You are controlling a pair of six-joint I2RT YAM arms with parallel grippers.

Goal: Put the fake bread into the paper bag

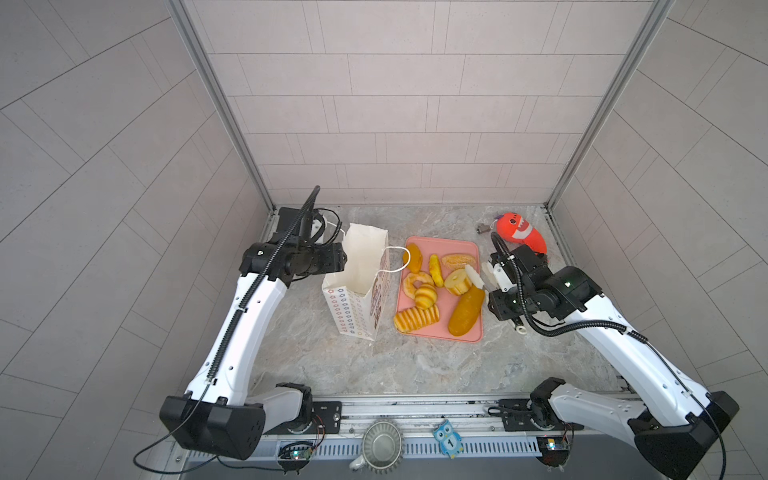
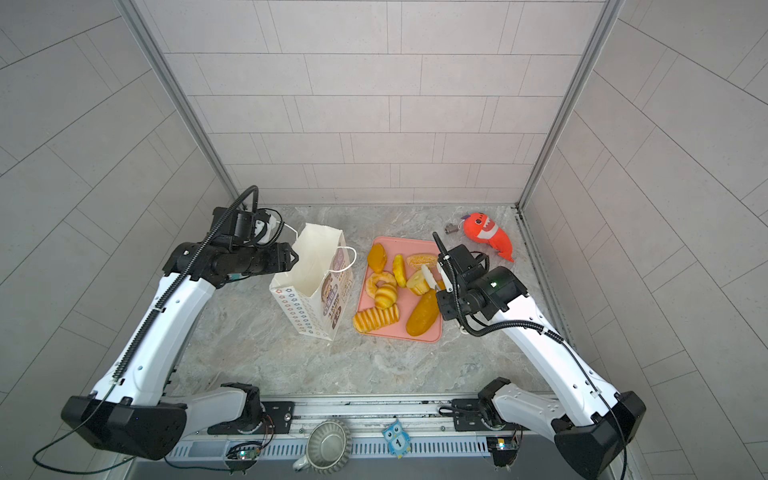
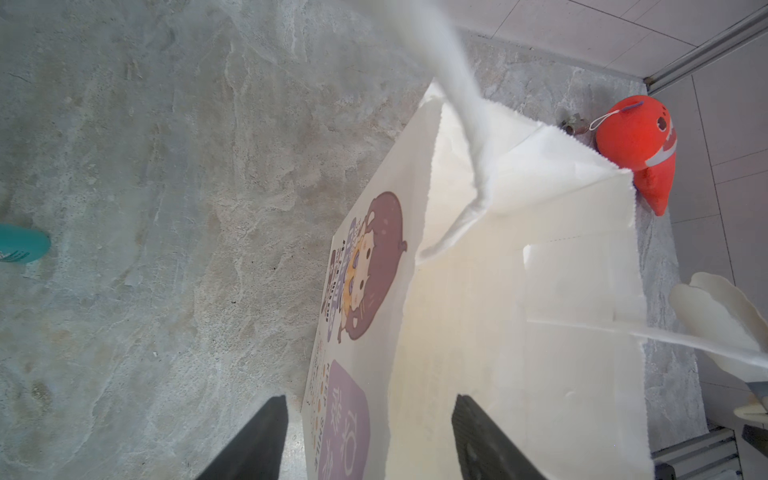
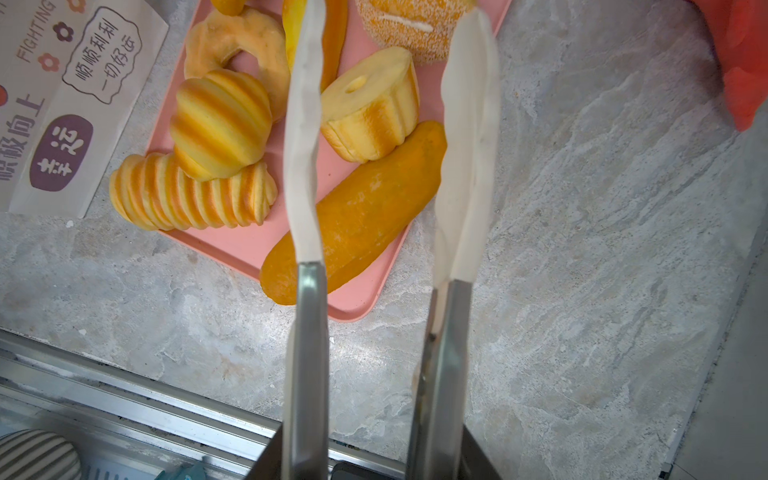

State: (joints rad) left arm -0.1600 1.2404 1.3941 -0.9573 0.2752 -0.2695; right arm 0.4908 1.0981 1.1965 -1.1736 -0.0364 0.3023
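Currently at the setup/first-pick step: all the fake bread (image 1: 426, 295) sits on the pink tray (image 1: 440, 332), mid-table toward the right edge, and none is visible inside the paper bag (image 1: 347, 309). The bag stands upright and open-mouthed just left of the tray, one cord handle drooping toward the tray's far-left piece.

The left claw (image 3: 370, 401) is at the bag's far-left rim. Its jaws are apart, one outside the printed face and one inside the mouth, not yet pinching paper (judged from the left wrist view).

The right claw (image 4: 374, 461) is clamped on the handles of metal tongs (image 4: 311, 316) with white tips. The tips are spread and hold nothing. They hang over the right side of the tray, above the fluted muffin-shaped bun (image 4: 370, 104) and the long orange loaf (image 4: 361, 208).

Next, probably:
- Left claw closes on the bag wall to keep the mouth open and steady.
- Right arm lowers the tongs astride one piece (the muffin bun looks closest), squeezes, lifts, and carries it left over the bag's mouth.

The drooping handle needs care on that carry. The orange-red plush fish (image 1: 521, 232) at the far right corner of the table (image 1: 374, 365) is not part of the job.
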